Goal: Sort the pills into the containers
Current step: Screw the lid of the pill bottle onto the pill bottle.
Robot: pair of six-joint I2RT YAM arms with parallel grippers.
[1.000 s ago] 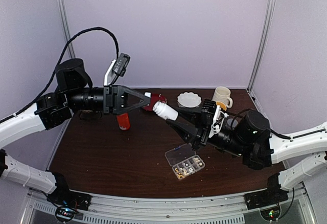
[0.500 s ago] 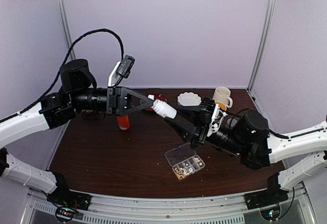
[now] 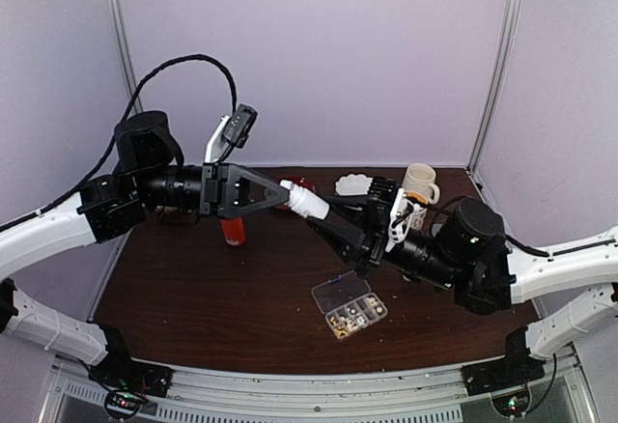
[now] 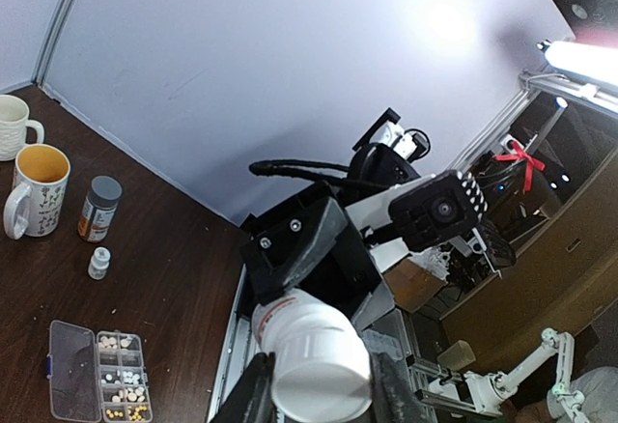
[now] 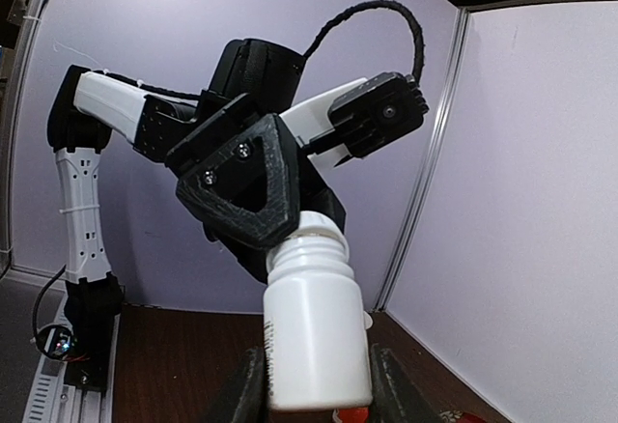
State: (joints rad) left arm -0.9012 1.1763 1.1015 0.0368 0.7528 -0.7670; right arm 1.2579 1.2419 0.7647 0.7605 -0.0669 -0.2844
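Note:
A white pill bottle (image 3: 311, 205) hangs tilted above the table between both arms. My right gripper (image 5: 317, 396) is shut on its body (image 5: 314, 331). My left gripper (image 4: 323, 399) is shut on its white cap (image 4: 319, 377) and shows in the right wrist view as a black wedge (image 5: 246, 182) over the bottle's neck, with threads showing below the cap. The clear organiser box (image 3: 350, 305) lies open on the table under the right arm. Its compartments (image 4: 123, 384) hold white and tan pills (image 3: 353, 319).
An orange bottle (image 3: 233, 231) stands under the left arm. Two mugs (image 4: 37, 186) and a white dish (image 3: 355, 184) stand at the back right. A grey-capped amber bottle (image 4: 99, 208) and a small white vial (image 4: 98, 263) stand near the mugs.
My left gripper has moved slightly right and my right gripper slightly left, with the bottle's cap still in the left jaws. Neither jaw opening has changed.

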